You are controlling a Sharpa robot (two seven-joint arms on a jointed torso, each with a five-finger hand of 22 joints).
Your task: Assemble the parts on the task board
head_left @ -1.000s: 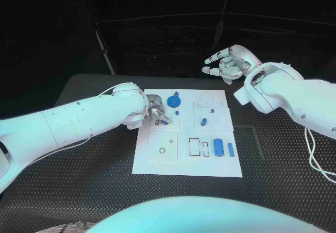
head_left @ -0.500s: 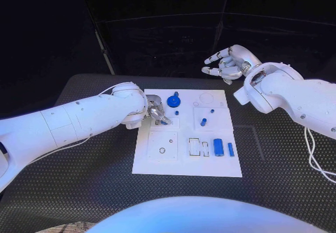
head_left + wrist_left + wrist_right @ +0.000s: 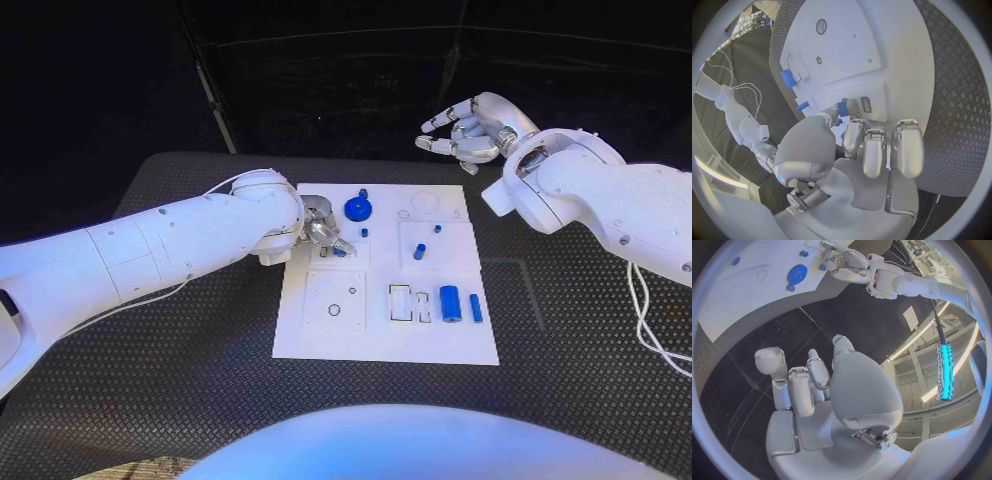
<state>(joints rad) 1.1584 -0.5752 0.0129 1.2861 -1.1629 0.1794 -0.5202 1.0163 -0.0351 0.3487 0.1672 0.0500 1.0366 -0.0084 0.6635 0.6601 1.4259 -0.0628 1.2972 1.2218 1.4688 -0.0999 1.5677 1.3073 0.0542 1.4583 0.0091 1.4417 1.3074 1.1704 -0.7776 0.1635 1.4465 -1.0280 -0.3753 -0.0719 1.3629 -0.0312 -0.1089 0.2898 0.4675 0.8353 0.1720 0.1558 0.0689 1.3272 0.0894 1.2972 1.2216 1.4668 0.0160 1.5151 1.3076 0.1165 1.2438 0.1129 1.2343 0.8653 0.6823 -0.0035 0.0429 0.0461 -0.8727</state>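
Near edge of white task board (image 3: pixel 387 345): flat, smooth plate on ribbed black surface (image 3: pixel 173 380). Right of centre, toward the near side: blue cylinder (image 3: pixel 450 302) and slim blue pin (image 3: pixel 475 307) lying beside rectangular cut-outs. Left of centre: left hand (image 3: pixel 323 228) on board, fingers curled over small blue part (image 3: pixel 842 109); contact likely, actual grasp cannot tell. No shift since a second ago, so placement unfinished. Beyond: toothed blue gear (image 3: pixel 358 210). Upper right: right hand (image 3: pixel 464 133) raised, fingers apart, holding nothing.
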